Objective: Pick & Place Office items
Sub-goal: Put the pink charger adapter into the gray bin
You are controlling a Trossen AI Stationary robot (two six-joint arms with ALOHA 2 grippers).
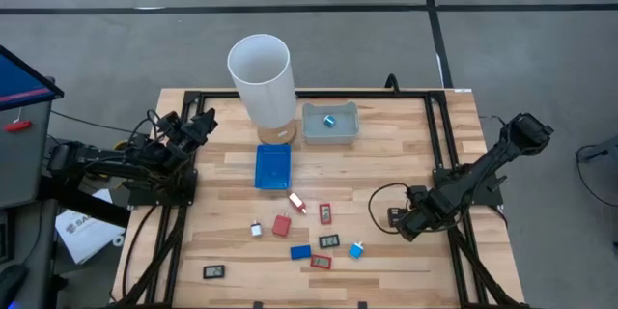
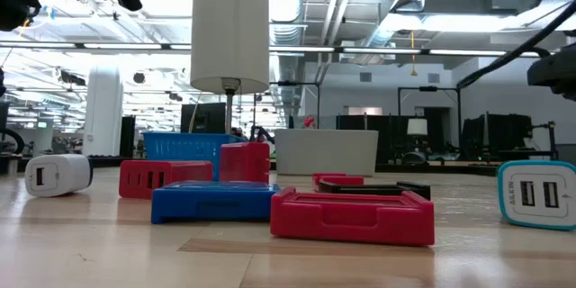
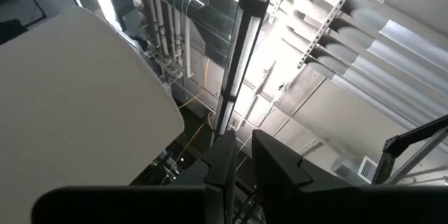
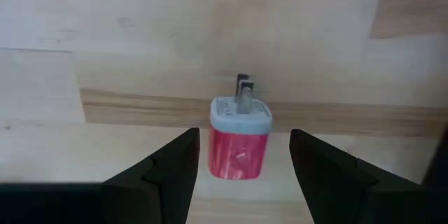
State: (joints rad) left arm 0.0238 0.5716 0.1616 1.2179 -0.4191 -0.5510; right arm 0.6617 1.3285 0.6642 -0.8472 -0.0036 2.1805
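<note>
A small red charger with a white pronged end (image 4: pixel 240 143) lies flat on the wooden table. My right gripper (image 4: pixel 243 134) hangs over it pointing down, open, one finger on each side and clear of it. In the high view this gripper (image 1: pixel 401 224) stands right of the scattered office items (image 1: pixel 309 237), several red, blue, black and white bits on the near half of the table. My left gripper (image 1: pixel 201 121) waits at the far left, tipped upward, shut (image 3: pixel 241 147) and holding nothing.
A tall white cylinder (image 1: pixel 261 82) stands at the far middle, with a pale tray (image 1: pixel 346 135) holding a blue piece beside it. A blue tray (image 1: pixel 272 167) lies nearer. A black frame (image 1: pixel 439 145) runs along the table's edges.
</note>
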